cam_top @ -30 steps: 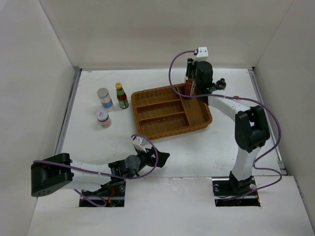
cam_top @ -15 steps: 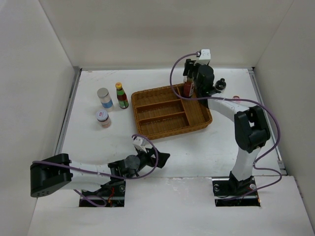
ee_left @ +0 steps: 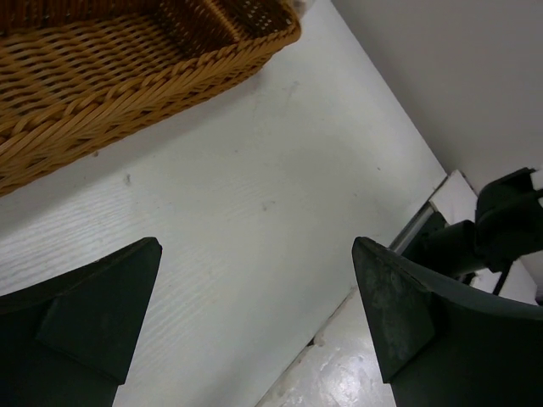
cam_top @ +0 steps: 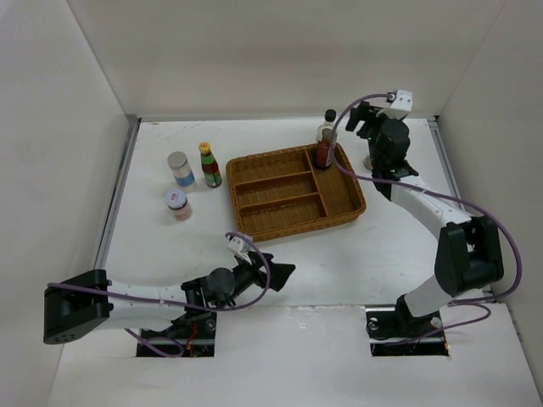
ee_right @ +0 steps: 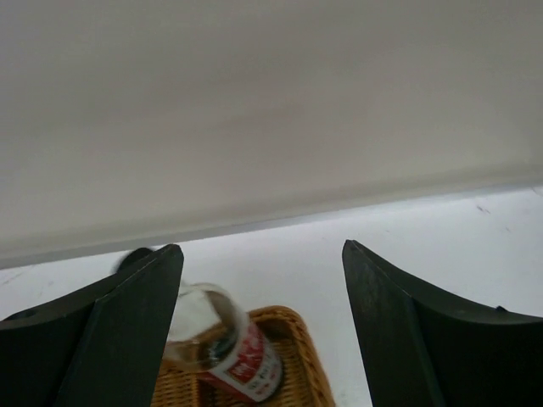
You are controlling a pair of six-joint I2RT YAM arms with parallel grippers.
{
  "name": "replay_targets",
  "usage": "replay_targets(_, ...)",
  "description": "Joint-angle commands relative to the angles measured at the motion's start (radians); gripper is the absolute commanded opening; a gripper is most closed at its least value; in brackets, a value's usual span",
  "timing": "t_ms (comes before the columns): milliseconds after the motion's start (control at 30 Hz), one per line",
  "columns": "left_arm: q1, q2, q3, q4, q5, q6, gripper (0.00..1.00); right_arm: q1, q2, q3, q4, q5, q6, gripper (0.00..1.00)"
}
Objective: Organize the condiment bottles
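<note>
The tall clear black-capped bottle [cam_top: 325, 141] with a red label stands in the far right corner of the wicker tray [cam_top: 254, 222]. My right gripper [cam_top: 357, 120] hangs open just right of it and higher, holding nothing. In the right wrist view the bottle [ee_right: 227, 349] shows low beside the left finger [ee_right: 119, 331], apart from it. Left of the tray, on the table, stand a green bottle [cam_top: 209, 165], a silver-lidded jar [cam_top: 179, 170] and a short red-lidded jar [cam_top: 177, 204]. My left gripper [cam_top: 277, 273] lies low near the front edge, open and empty.
The tray has three long slots and one cross compartment at its right end. The left wrist view shows the tray's near corner [ee_left: 127, 76] and the right arm's base [ee_left: 501, 229]. White walls close in the table on three sides.
My right gripper has opened, let go of the tall clear bottle and drawn back up and to the right. The bottle now stands alone in the tray. The left arm barely shifted.
</note>
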Motion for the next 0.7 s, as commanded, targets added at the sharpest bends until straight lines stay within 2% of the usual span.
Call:
replay_targets(0,-0.020,-0.041,0.013,0.120,0.042,0.078,1.00,-0.092,0.017,-0.012,-0.143,0.037,0.121,0.84)
replay_targets(233,0.009,-0.194,-0.007,0.228,0.163,0.161,1.00,-0.189,0.132,0.099,-0.416,0.098,0.156,0.91)
replay_targets(333,0.031,-0.274,0.007,0.217,0.192,0.161,1.00,-0.204,0.163,0.120,-0.449,0.116,0.150,0.94)
replay_targets(467,0.092,-0.321,0.011,0.190,0.175,0.164,1.00,-0.218,0.233,0.182,-0.473,0.061,0.140,0.95)
replay_targets(667,0.187,-0.347,-0.004,0.176,0.184,0.169,1.00,-0.233,0.341,0.294,-0.518,0.044,0.136,0.90)
